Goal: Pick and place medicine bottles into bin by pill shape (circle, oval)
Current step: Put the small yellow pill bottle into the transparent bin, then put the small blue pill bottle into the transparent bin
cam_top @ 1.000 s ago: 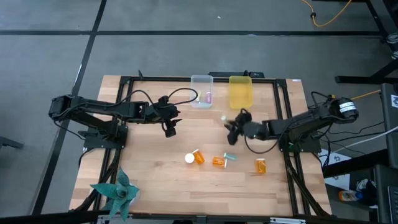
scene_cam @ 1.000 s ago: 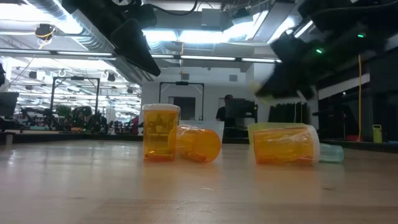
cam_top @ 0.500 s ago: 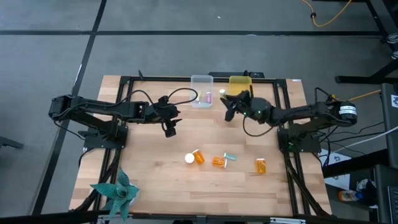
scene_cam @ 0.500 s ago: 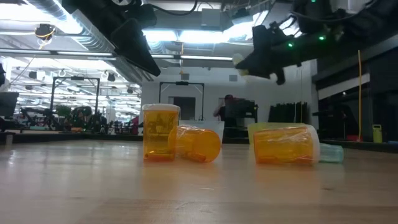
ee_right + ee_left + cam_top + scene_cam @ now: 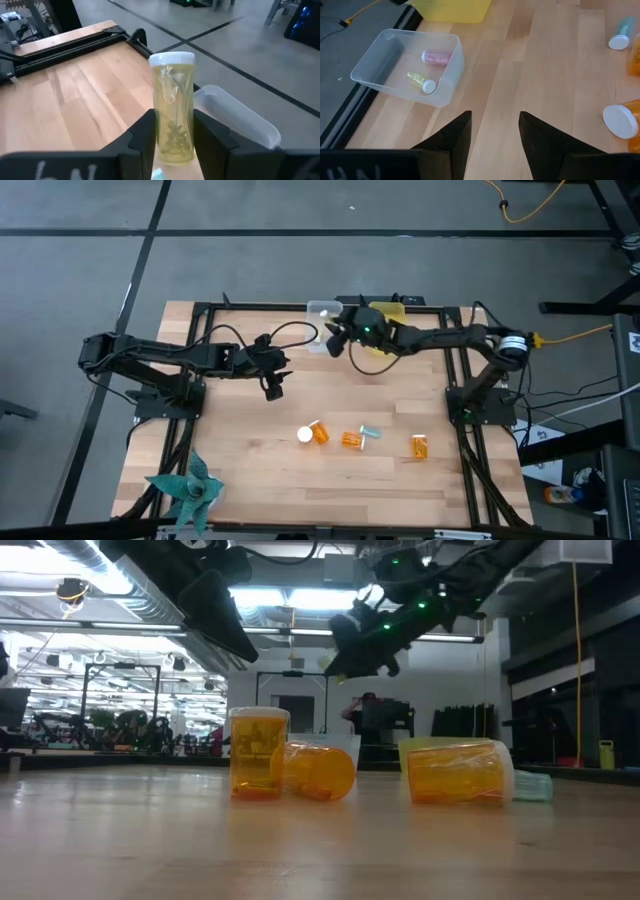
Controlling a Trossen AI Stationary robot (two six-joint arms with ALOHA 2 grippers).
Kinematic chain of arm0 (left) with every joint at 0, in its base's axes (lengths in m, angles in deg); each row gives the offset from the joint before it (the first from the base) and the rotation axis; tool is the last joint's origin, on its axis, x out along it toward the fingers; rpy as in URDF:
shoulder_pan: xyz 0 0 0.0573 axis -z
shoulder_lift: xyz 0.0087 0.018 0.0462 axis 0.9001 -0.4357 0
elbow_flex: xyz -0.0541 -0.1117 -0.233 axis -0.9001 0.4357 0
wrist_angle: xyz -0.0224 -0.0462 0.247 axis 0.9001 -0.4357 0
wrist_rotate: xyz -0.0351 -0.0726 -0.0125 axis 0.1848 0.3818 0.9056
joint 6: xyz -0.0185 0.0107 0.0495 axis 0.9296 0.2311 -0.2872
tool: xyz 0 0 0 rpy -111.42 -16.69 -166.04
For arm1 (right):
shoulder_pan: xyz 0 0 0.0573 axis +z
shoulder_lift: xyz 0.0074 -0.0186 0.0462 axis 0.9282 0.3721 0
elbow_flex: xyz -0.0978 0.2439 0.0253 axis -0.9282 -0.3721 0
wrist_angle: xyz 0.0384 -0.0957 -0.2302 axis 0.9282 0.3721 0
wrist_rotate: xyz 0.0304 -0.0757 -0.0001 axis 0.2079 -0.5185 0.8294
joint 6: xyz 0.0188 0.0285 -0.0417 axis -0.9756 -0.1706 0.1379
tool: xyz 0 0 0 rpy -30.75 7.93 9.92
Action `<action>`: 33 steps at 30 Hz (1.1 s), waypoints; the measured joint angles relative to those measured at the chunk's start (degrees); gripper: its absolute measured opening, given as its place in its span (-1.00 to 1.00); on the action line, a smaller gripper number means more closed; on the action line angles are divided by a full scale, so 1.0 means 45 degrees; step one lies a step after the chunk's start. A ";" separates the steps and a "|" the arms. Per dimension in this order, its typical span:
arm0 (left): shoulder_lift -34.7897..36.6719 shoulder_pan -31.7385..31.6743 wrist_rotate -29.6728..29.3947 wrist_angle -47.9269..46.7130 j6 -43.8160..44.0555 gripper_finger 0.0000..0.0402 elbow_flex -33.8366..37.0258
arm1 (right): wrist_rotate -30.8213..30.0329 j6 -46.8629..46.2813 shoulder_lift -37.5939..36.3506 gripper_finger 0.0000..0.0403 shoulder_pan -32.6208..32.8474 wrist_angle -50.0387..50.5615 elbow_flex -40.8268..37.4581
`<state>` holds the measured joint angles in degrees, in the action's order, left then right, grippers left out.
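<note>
My right gripper (image 5: 335, 337) hangs over the clear bin (image 5: 323, 313) at the table's far edge, shut on a pale green vial with a white cap (image 5: 172, 107). My left gripper (image 5: 272, 386) waits open and empty, left of centre. Four amber bottles (image 5: 313, 432) (image 5: 351, 440) (image 5: 419, 446) and a teal vial (image 5: 370, 432) lie or stand on the table nearer the front. In the left wrist view the clear bin (image 5: 375, 65) holds a pink vial (image 5: 436, 57) and a yellow-green vial (image 5: 421, 82). My right gripper pinches the pale green vial by the two sides of its body (image 5: 172, 142) between its two fingers. The capped end (image 5: 171, 59) sticks out beyond the fingertips. The vial is lifted clear of the table and bin.
A yellow bin (image 5: 388, 323) stands right of the clear bin at the far edge. A teal paper pinwheel (image 5: 186, 490) lies at the near left corner. In the low view the amber bottles (image 5: 258, 755) (image 5: 460, 772) stand and lie mid-table.
My right gripper has risen and gone from mid-table toward the far edge and to the left, past the yellow bin, to above the clear bin. It has carried the pale green vial with it. The arm has stretched out.
</note>
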<state>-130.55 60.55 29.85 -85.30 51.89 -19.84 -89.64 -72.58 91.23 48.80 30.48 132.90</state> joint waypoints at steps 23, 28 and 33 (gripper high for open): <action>0.0000 0.0000 -0.0002 -0.0006 0.0000 -0.22 0.0005 | 0.0418 -0.0465 -0.0417 -0.05 0.0278 0.8306 0.3220; 0.0005 0.0001 -0.0083 -0.0004 0.0000 -0.22 0.0005 | 0.0484 -0.0888 -0.1663 -0.05 0.1101 1.1228 0.3266; 0.0001 0.0004 -0.0185 -0.0004 0.0004 -0.22 0.0005 | 0.0464 -0.2425 -0.2760 -0.05 0.2209 1.3942 0.3266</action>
<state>-130.55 60.57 29.02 -85.32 51.90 -19.82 -87.55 -83.50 78.81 58.74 93.22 147.60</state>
